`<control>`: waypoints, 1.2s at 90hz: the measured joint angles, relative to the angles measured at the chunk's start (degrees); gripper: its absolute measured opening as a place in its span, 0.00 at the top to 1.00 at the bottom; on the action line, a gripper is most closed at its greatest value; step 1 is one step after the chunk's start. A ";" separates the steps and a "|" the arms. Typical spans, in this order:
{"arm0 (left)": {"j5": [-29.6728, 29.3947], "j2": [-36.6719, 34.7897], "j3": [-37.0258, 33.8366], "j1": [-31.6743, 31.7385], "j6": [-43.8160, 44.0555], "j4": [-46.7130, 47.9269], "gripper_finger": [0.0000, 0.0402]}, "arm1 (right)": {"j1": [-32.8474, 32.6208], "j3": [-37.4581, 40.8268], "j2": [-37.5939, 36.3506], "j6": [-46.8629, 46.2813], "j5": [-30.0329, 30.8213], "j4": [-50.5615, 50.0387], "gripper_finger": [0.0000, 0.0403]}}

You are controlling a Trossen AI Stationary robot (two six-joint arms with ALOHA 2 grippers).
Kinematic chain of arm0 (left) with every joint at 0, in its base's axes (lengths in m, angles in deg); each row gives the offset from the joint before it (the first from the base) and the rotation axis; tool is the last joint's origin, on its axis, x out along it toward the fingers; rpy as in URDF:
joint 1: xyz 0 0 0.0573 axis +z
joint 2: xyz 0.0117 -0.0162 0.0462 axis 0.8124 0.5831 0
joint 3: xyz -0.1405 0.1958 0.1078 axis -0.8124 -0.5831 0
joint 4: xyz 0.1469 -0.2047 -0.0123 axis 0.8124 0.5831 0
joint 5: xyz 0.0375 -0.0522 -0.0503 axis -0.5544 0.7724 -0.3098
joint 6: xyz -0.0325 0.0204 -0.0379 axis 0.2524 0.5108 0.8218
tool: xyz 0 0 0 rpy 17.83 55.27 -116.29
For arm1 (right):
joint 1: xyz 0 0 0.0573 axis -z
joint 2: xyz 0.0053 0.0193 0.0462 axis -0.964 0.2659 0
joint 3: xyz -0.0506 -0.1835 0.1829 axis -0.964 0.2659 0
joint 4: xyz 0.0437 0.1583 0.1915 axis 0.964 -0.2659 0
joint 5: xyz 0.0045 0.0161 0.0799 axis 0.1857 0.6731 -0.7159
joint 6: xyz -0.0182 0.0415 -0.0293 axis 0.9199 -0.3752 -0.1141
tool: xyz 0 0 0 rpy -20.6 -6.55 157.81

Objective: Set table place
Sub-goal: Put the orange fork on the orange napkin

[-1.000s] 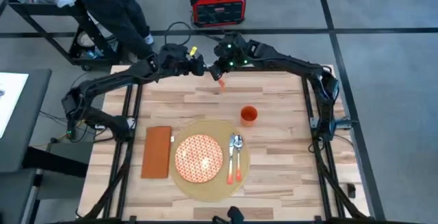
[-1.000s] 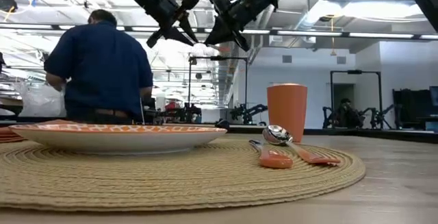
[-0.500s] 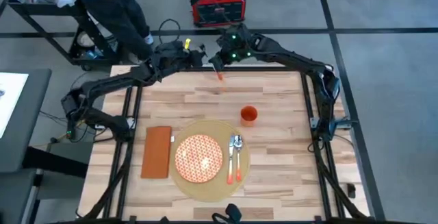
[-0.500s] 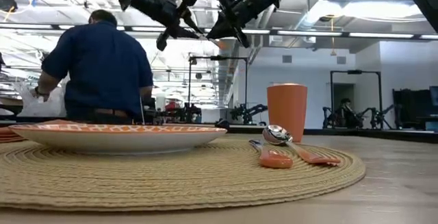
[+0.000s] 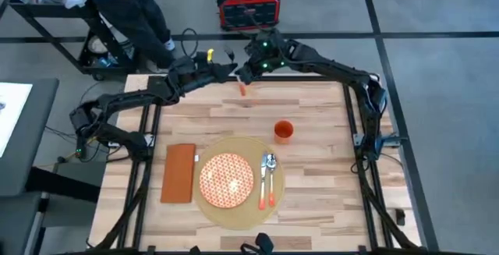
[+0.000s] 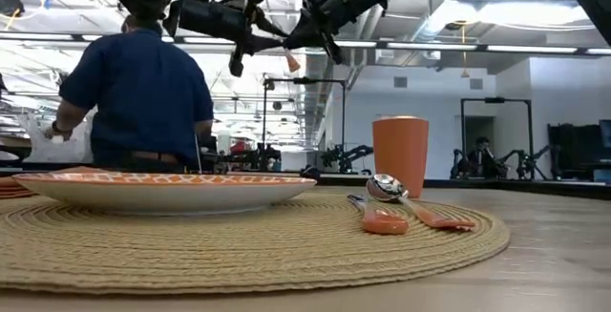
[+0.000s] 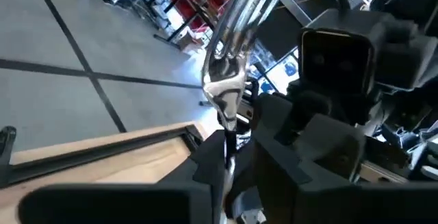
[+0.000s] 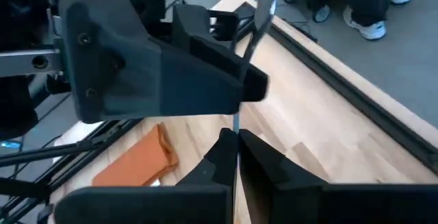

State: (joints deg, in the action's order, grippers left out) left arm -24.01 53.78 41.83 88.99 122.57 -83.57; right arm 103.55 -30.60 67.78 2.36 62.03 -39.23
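While both dark grippers are raised at upper centre, a silver orange-handled utensil (image 5: 242, 89) is pinched by the right gripper (image 5: 244, 74); the left gripper's (image 5: 224, 69) fingers are closed on it too. The round tan placemat (image 5: 248, 208) lies at lower centre of the wooden table (image 5: 320, 161).

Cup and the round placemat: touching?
Apart. The high view shows a strip of bare table between the orange cup and the placemat rim.

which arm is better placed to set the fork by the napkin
Left, probably: left gripper and right gripper both meet at the fork, and the napkin lies on its side of the plate.
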 joint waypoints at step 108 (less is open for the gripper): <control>19.92 -27.95 0.00 0.10 -9.68 61.20 1.00 | 10.34 -0.02 -0.85 11.44 -0.93 -17.68 1.00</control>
State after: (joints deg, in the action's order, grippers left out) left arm -4.08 25.83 41.83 89.09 112.88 -22.37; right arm 113.89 -30.62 66.92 13.81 61.11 -56.91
